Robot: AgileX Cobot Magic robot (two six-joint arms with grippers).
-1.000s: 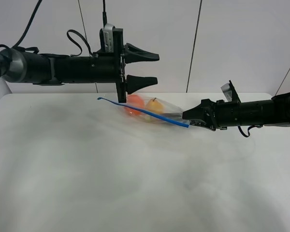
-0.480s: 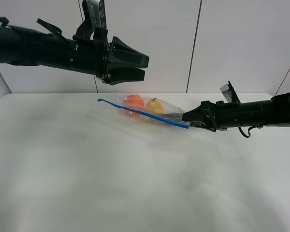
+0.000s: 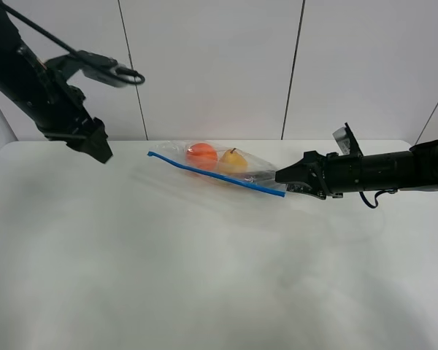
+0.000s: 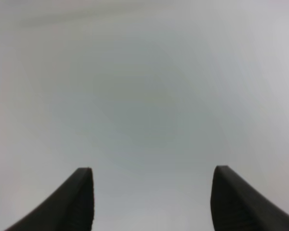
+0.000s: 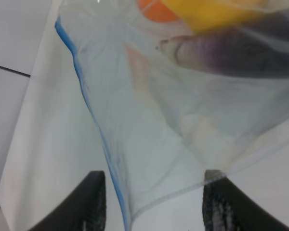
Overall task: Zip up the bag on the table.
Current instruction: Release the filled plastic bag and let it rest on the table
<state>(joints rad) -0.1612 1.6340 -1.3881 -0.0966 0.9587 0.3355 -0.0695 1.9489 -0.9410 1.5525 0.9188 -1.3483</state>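
The bag [image 3: 226, 166] is clear plastic and lies on the white table [image 3: 204, 277] at the back middle. An orange fruit [image 3: 201, 154] and a yellow fruit [image 3: 233, 160] show through it. Its blue zipper strip [image 3: 215, 173] runs along the near edge. My right gripper [image 3: 283, 181] is at the strip's right end. In the right wrist view its fingers [image 5: 94, 202] stand apart with the bag's corner [image 5: 149, 159] between them, and dark purple fruit [image 5: 231, 53] shows. My left gripper [image 3: 98, 148] is open and empty, raised at the far left, well away from the bag.
A white panelled wall [image 3: 299, 65] stands behind the table's far edge. The left wrist view shows only a blurred pale surface [image 4: 149, 96] beyond the open fingers [image 4: 82, 202]. The table's right rear corner [image 3: 412, 144] lies behind my right arm.
My left arm has swung from above the bag's left end away to the far left and turned downward. The bag has settled slightly. My right gripper has not moved.
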